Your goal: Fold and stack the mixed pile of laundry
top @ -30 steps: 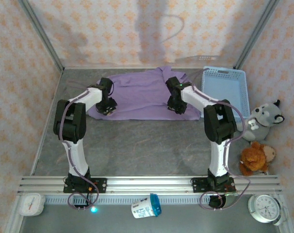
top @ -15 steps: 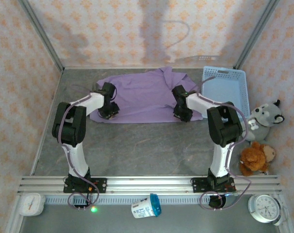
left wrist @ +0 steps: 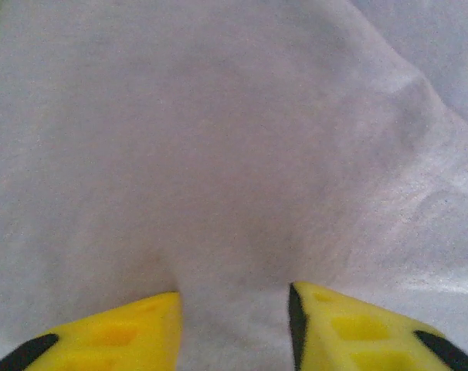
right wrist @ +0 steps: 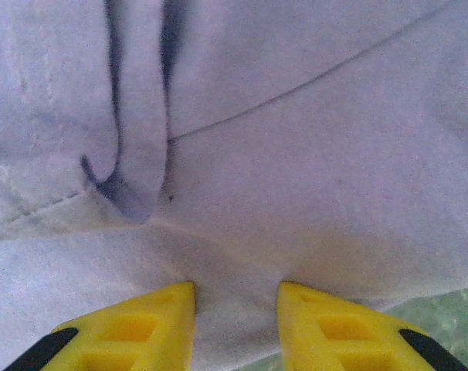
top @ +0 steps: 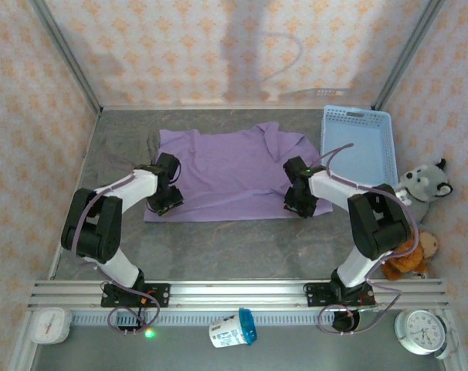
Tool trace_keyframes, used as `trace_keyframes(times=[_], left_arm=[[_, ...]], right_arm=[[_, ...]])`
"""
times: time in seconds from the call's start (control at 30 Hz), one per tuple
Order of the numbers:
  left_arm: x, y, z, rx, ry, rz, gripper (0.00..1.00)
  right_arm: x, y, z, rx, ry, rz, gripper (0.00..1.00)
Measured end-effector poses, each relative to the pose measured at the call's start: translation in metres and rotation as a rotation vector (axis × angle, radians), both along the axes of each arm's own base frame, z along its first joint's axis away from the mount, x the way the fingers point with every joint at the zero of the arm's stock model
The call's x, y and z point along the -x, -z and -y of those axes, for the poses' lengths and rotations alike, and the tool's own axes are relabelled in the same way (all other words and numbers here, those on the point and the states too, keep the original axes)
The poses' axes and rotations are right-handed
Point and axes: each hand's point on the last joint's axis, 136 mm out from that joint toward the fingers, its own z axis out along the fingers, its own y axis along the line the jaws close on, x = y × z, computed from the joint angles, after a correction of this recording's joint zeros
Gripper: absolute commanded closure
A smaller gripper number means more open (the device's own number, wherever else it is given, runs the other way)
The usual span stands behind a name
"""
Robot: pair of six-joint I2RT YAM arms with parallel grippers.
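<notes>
A lavender T-shirt (top: pixel 234 166) lies spread flat on the grey table (top: pixel 218 243), with a sleeve bunched at its far right. My left gripper (top: pixel 166 202) rests low on the shirt's near left corner. In the left wrist view its yellow fingers (left wrist: pixel 118 336) stand apart over the cloth (left wrist: pixel 234 139), and a dark gap shows beside the right finger. My right gripper (top: pixel 298 205) sits at the near right corner. Its fingers (right wrist: pixel 141 328) stand apart over the purple cloth (right wrist: pixel 296 154).
A light blue lattice basket (top: pixel 356 114) stands at the back right beside the shirt. A grey wolf toy (top: pixel 423 189) and a brown teddy (top: pixel 408 251) lie at the right wall. The arms' rail (top: pixel 234 294) runs along the near edge.
Both grippers have moved toward the near edge, pulling the shirt's near hem with them, and the shirt lies flatter. The left gripper's fingers have spread apart.
</notes>
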Motion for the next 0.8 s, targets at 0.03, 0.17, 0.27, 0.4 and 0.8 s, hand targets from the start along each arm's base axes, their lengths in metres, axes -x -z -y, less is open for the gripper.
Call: trace_keyframes(times=[0.03, 0.17, 0.27, 0.4, 0.8], left_arm=[[0.001, -0.006, -0.002, -0.010, 0.002, 0.010, 0.47], [-0.008, -0.034, -0.007, -0.028, -0.006, 0.101, 0.48], [-0.017, -0.042, -0.008, -0.031, -0.011, 0.143, 0.51], [-0.022, -0.022, -0.010, -0.055, -0.030, 0.108, 0.55], [-0.013, 0.014, -0.020, -0.099, -0.078, 0.053, 0.54]], right_arm=[[0.004, -0.001, -0.002, -0.002, -0.010, -0.010, 0.64], [0.003, -0.016, -0.006, -0.003, -0.024, 0.003, 0.63], [-0.016, -0.033, -0.007, 0.011, -0.017, 0.065, 0.63], [-0.036, -0.045, 0.001, 0.038, 0.013, 0.124, 0.63], [0.002, 0.004, 0.051, 0.153, 0.099, 0.003, 0.62]])
